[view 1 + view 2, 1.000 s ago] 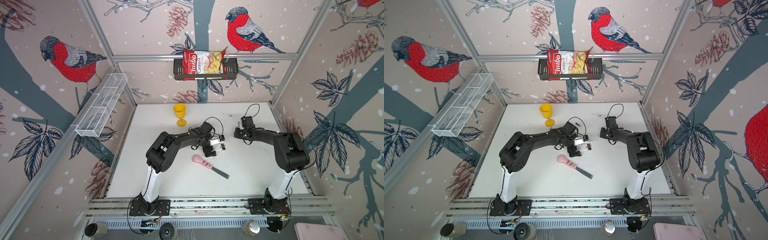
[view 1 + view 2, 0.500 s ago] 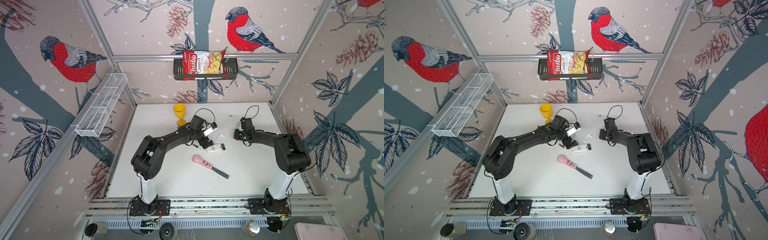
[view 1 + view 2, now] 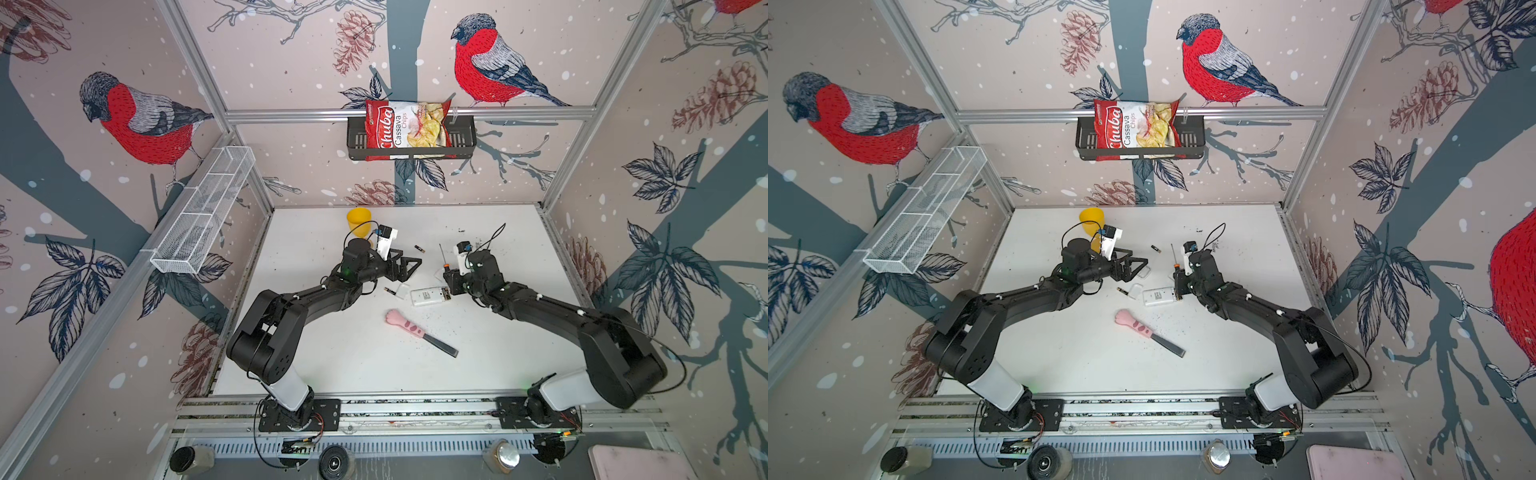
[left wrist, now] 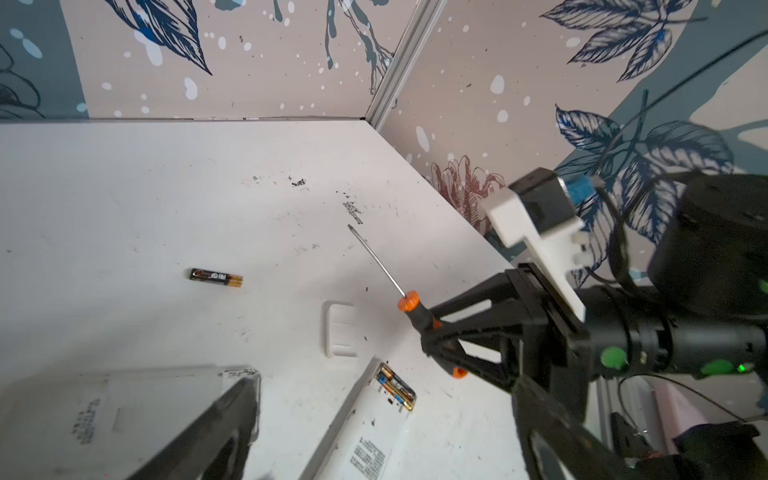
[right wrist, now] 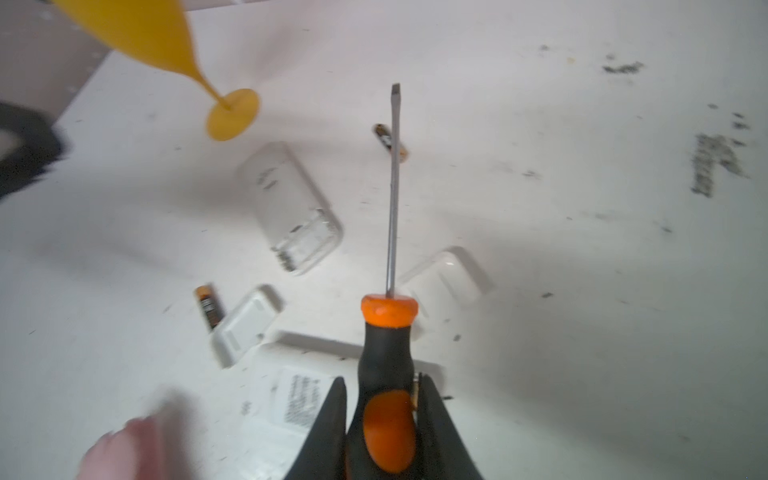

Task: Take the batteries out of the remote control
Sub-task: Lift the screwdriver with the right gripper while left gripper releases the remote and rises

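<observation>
The remote control (image 3: 428,296) lies near the middle of the table (image 3: 332,357). Its long axis runs from left edge to right edge, with the open compartment at the end facing the right edge. The left wrist view shows batteries (image 4: 395,386) in there, laid crosswise to the body, though how many is hard to count. A loose battery (image 3: 419,248) lies nearer the back edge, long axis roughly left to right, gold end toward the right edge; in the right wrist view the screwdriver shaft crosses it. Another loose battery (image 3: 390,291) lies just off the remote control's closed end, just beside a small white lid (image 3: 402,291), gold end turned away from the remote control. The right tool (image 3: 449,279) is pinched on the handle of the screwdriver (image 5: 386,349), whose shaft points at the back edge. It hangs over the compartment end and hides part of it in both top views. The left tool (image 3: 409,259) stands spread wide, gripping nothing, above a white casing (image 5: 291,208), which it mostly covers in both top views. Both of its fingers (image 4: 208,436) enter the left wrist view. A second ago the left tool was down at the remote control; it has since drawn away toward the back edge, while the right tool has come in from nearer the right edge. The remote control has stayed where it was.
</observation>
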You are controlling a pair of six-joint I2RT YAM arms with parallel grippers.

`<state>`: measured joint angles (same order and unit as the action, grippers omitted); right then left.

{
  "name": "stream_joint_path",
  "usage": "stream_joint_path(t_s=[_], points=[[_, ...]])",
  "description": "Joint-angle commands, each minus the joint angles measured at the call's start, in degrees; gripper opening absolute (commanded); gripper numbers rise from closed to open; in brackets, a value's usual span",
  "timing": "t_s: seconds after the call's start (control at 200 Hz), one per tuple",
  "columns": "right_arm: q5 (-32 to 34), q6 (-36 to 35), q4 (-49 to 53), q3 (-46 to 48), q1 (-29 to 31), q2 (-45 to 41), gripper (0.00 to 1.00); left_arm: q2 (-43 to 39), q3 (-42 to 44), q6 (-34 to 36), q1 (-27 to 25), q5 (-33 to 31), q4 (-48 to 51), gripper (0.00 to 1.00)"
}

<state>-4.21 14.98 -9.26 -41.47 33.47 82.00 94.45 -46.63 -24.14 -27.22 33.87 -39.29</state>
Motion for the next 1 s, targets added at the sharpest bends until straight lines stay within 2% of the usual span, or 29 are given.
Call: stream_joint_path(t_s=[0.0,0.045,0.135,0.28,0.47,0.835,0.996], points=[[-1.80,-1.40,-4.56,1.74,3.27,-3.41,0.01,0.55,2.97,-10.16,0.08,0.96,-12.65,0.80],[-1.69,-1.75,-5.23,2.19,4.87,-4.64,0.00,0.55,4.25,-11.87,0.11,0.60,-14.09,0.74],[-1.29,-2.53,-5.44,2.32,7.05,-6.09,0.01,-0.24,6.91,-14.27,0.13,-0.93,-16.09,0.69],[-0.21,-3.61,-4.35,1.08,10.18,-5.62,0.01,-2.58,11.28,-15.36,0.08,-4.33,-18.94,0.69],[-0.97,-4.03,-6.20,0.21,13.34,-3.05,0.01,-2.85,14.31,-20.37,0.09,-5.19,-26.79,0.68],[-3.09,-4.86,-8.33,-1.60,15.11,-0.52,0.01,2.39,13.00,-25.59,-0.43,-5.51,-31.11,0.59],[-2.46,-4.74,-8.81,-1.65,15.22,-0.17,0.01,5.13,11.62,-27.20,-1.03,-6.29,-32.01,0.45]])
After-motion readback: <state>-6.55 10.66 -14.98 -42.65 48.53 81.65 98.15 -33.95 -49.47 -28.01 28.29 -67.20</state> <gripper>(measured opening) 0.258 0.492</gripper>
